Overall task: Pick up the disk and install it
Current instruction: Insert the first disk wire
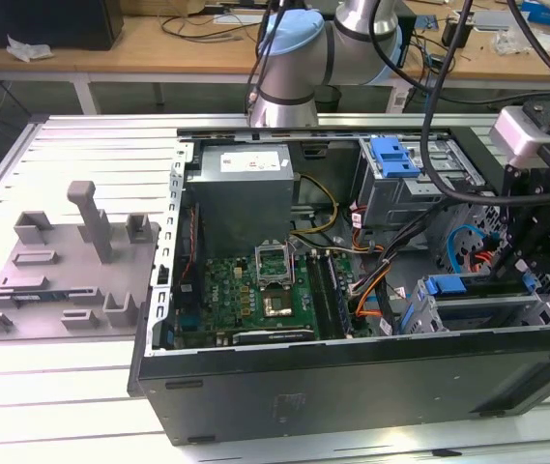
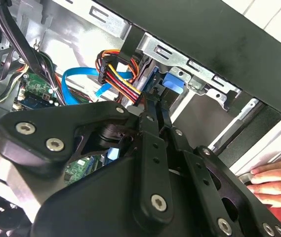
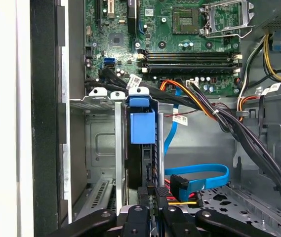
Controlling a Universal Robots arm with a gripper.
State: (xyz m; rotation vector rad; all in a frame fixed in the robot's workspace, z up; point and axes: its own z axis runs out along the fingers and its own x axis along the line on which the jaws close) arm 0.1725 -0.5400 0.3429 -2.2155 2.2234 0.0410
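Disk: we see the disk (image 3: 141, 148) standing on its edge inside the drive bay of the computer case (image 1: 352, 387), with its blue carrier handle turned toward the motherboard (image 3: 180, 29). In the exterior view, the blue handle (image 1: 446, 286) shows at the bay on that view's right.

End effector: in the first wrist view, the end effector (image 3: 152, 197) has its black fingers (image 3: 161, 193) close together at the near edge of the disk. They seem to touch it, so we judge that it holds the disk in a narrow grip, but the contact itself is partly hidden.

Progress: we judge the pick-up as done and the disk as already deep in its slot. Whether it is fully seated, we cannot tell.

Cables: the blue data cable (image 3: 199, 173) and the coloured power wires (image 3: 199, 101) lie just beside the bay. We cannot see that any connector is attached to the disk.

Surroundings: a person's hand (image 2: 273, 178) rests on the edge of the bench, beside the case. The case lies open on the bench (image 1: 62, 387).
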